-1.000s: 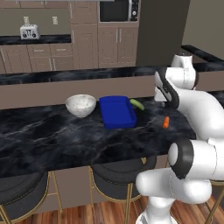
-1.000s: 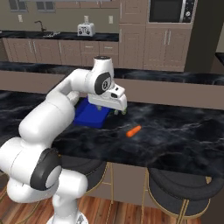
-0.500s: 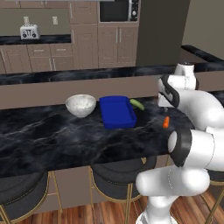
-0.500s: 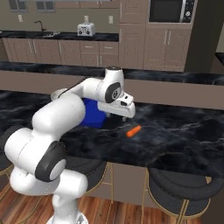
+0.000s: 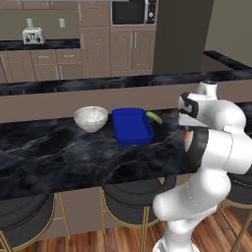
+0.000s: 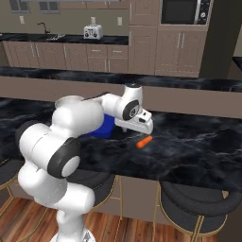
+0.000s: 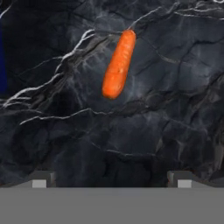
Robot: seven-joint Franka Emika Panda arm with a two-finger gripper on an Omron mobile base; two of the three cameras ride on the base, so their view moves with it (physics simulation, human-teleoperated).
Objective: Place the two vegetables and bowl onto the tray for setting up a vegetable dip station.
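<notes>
On the black marble counter (image 5: 59,157) in the left base view, the white speckled bowl (image 5: 91,117) stands just left of the blue tray (image 5: 131,126), close to it though whether the two touch cannot be told. The tray lies with nothing in it. The yellow-green vegetable (image 5: 154,117) rests on the counter just off the tray's far right corner. A sliver of the orange carrot (image 5: 186,136) peeks out beside the white arm, to the right of the tray and nearer the counter's front edge. Far behind, a toaster (image 5: 33,35) sits on the back counter and a microwave (image 5: 133,11) is set among the upper cabinets.

In the right base view, the arm reaches forward over the counter and the gripper (image 6: 141,126) hangs low above the stone, just behind and left of the carrot (image 6: 144,141), which lies alone on the dark surface. The tray (image 6: 105,129) shows as a blue patch behind the arm, and the rim of the bowl (image 6: 69,99) rises past the arm's shoulder.

In the hand view, the carrot (image 7: 119,64) lies slanted on the marble, well ahead of the two fingertips (image 7: 40,179), which stand wide apart at the bottom with nothing between them. The pincer is released and holds nothing. A strip of the tray (image 7: 2,61) shows at the left edge.
</notes>
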